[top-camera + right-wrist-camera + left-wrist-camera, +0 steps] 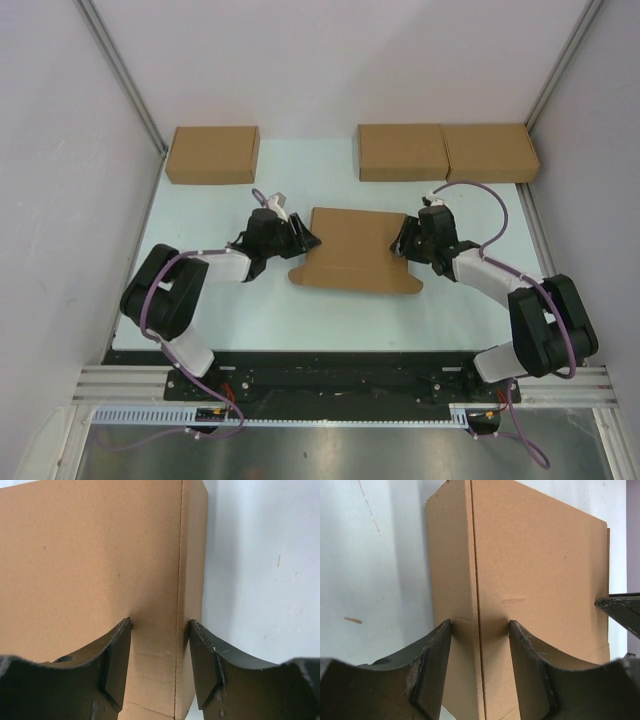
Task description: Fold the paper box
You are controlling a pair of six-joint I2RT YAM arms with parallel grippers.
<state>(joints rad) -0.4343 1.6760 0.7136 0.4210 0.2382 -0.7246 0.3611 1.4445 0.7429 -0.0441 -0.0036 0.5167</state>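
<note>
The fingers of the left gripper [306, 240] and the right gripper [401, 241] meet the paper box [355, 250] from opposite sides in the top view. This is probably so that both short edges are worked at once and the box cannot slide. The box lies in the middle of the desk [300, 315]. It is a plain brown, flat rectangle with two small ears spreading at its near corners, well apart from three compact cardboard boxes [402, 152] along the far edge.

In the left wrist view, the fingers [427, 670] stand about half apart, astride a crease where a narrow shaded side strip meets the broad panel. Whether they actually pinch the cardboard cannot be told. The right gripper's dark tip shows at the box's right edge.

The right wrist view mirrors this. Its fingers [112, 665] are half apart over the opposite crease, and the grip is equally unclear.
</note>
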